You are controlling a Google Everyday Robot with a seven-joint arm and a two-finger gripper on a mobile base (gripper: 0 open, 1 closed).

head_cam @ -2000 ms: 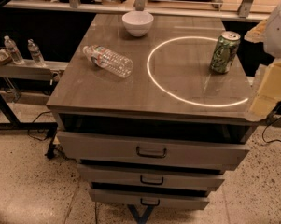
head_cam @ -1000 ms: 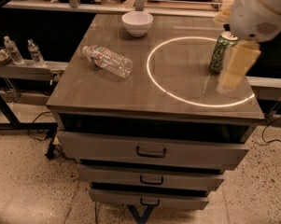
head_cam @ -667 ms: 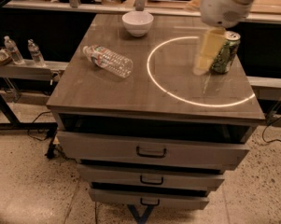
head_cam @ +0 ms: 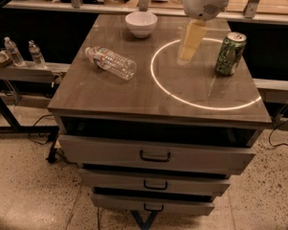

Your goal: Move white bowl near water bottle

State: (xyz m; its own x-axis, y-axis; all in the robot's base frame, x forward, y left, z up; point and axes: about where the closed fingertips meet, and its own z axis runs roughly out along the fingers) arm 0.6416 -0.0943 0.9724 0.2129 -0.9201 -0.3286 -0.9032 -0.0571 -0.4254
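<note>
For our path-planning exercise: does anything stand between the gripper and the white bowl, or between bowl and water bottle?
Nothing visible. The gripper hangs right of the white bowl, bare tabletop between; bowl to water bottle is bare too.

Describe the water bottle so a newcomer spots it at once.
On top of the brown drawer cabinet, look at the left half, in front of the white bowl and left of the claw above the lit ring. The water bottle lies on its side, clear and labelled, unlike the upright green can.
</note>
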